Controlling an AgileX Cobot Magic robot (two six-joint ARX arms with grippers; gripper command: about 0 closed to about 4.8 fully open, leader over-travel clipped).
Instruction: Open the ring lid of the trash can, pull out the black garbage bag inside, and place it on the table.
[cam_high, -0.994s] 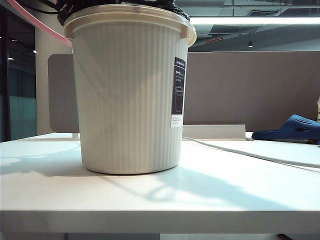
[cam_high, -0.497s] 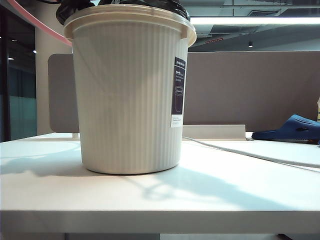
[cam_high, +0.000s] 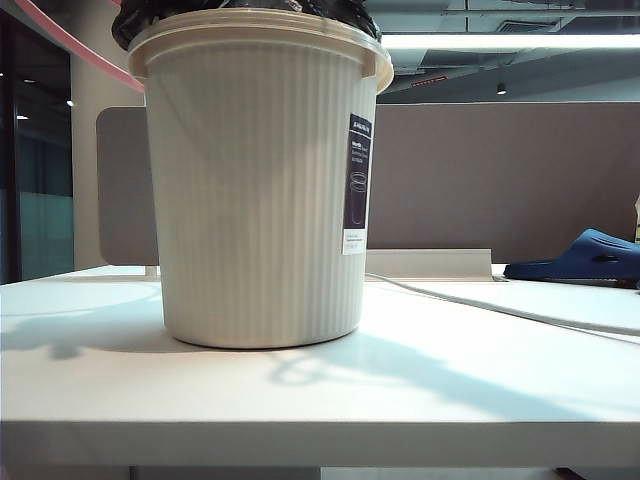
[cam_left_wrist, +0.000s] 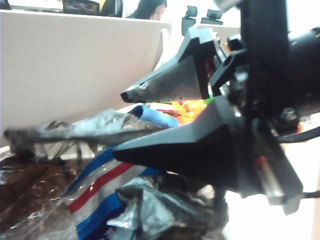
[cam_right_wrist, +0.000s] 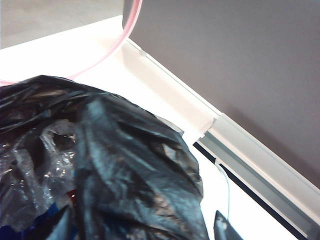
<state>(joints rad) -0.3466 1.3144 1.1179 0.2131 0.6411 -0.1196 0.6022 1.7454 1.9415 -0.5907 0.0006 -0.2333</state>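
Jaws flung wide on the right gripper (cam_right_wrist: 144, 227), hanging just above the crumpled top of the black garbage bag (cam_right_wrist: 125, 165), one tip to either side of a ridge of film. Spread like that, by the look of it, to take in a thick bunch of plastic rather than a thin edge. Film between them already.

Left jaws shut right down. Own tips not made out in the left wrist view, lost somewhere in the blur, so no telling what, if anything, is clamped there. Plain in that view instead: the right gripper side-on, both fingers apart, and under it the bag's open mouth with red, white and blue striped packaging (cam_left_wrist: 100, 192) among the rubbish.

Trash can (cam_high: 255, 190) upright on the table (cam_high: 320, 400), left of centre in the exterior view, label towards the right. Bag inside it, only the glossy top bulging over the cream rim. So, not out yet, and nothing laid on the table.

Ring lid (cam_right_wrist: 134, 20) off the rim and tilted, a pink arc rising away on the left side of the can. Clear of the bag's mouth, no grip on it visible.

Blue slipper (cam_high: 585, 255) and white cable (cam_high: 500, 310) well apart on the right, out of the way. Likely next: down, close on the gathered film, lift straight up. Risk of tearing thin plastic, or of dragging the light can along.
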